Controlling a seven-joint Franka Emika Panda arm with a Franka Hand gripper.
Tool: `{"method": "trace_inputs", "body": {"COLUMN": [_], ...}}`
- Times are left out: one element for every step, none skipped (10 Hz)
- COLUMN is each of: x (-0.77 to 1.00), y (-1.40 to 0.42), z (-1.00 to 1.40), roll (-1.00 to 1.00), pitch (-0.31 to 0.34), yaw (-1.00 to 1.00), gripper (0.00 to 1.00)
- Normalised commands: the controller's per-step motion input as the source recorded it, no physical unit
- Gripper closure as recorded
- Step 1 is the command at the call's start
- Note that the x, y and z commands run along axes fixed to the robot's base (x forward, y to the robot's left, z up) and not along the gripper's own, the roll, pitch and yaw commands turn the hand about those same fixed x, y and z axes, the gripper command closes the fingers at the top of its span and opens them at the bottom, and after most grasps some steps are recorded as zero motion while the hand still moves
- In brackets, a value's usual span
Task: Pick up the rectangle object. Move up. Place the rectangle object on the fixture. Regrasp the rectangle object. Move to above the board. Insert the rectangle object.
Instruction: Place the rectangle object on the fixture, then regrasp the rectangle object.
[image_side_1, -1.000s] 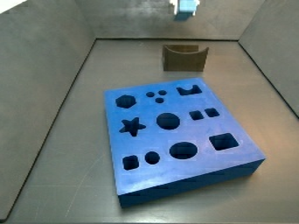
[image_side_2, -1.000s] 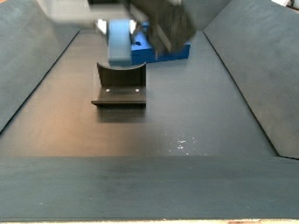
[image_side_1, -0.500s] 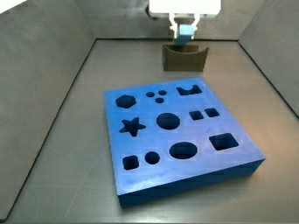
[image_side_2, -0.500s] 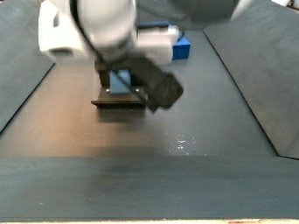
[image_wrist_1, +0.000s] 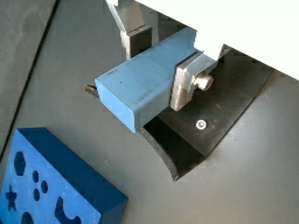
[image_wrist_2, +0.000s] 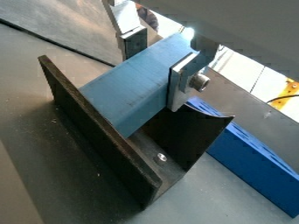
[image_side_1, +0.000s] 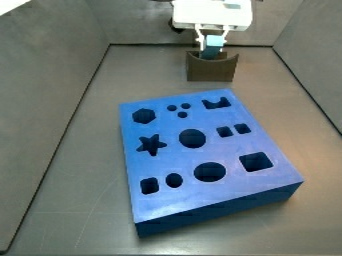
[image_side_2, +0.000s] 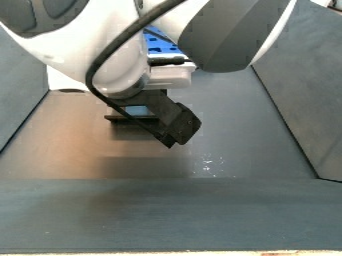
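Arm reaching down at the far end of the bench (image_side_1: 80, 150), white wrist housing hanging directly over the fixture (image_side_1: 209, 66); in a side view the bulky white and grey arm links fill the upper part of the frame, hiding nearly all of the fixture (image_side_2: 134, 117) behind them. Gripper (image_side_1: 210, 42) pointed downward just above the fixture's notch, near the far edge. Jaws narrow, clamped on the rectangle object (image_wrist_1: 146, 87), one silver plate with a screw pressed flat against the block's side, as seen in both wrist views. Pale blue block (image_wrist_2: 135, 86) lying long-ways between the fingers (image_wrist_2: 187, 74), lower edge down at the fixture's notch, close against the dark upright wall of the fixture (image_wrist_2: 100, 144); touching or a hair apart cannot be told. Base plate of the fixture (image_wrist_1: 205, 131) visible under the block with one small screw head in it. One rectangle object, one fixture, one board (image_side_1: 207, 155). Board lying flat in the middle of the bench, well apart from the fixture, nearer the near edge, with a star, several round holes, square holes and a hexagon cut through its top. Corner of the same board (image_wrist_1: 52, 188) in a wrist view, and its edge (image_wrist_2: 257, 171) behind the fixture.
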Motion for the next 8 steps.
{"method": "trace_inputs", "body": {"x": [0.08, 0.0, 0.0, 0.0, -0.03, -0.03, -0.04, -0.05], "y": [0.16, 0.0, 0.0, 0.0, 0.0, 0.0, -0.01, 0.0], "z": [-0.51, 0.0, 1.0, 1.0, 1.0, 1.0, 1.0, 0.92], "roll": [-0.31, 0.0, -0.03, -0.03, 0.01, 0.04, 0.07, 0.08], "pitch": [0.048, 0.0, -0.037, -0.036, 0.001, 0.015, 0.053, 0.081], "yaw": [-0.12, 0.0, 0.05, 0.05, 0.06, 0.06, 0.05, 0.04], "gripper": [1.0, 0.0, 0.0, 0.0, 0.0, 0.0, 0.0, 0.0]}}
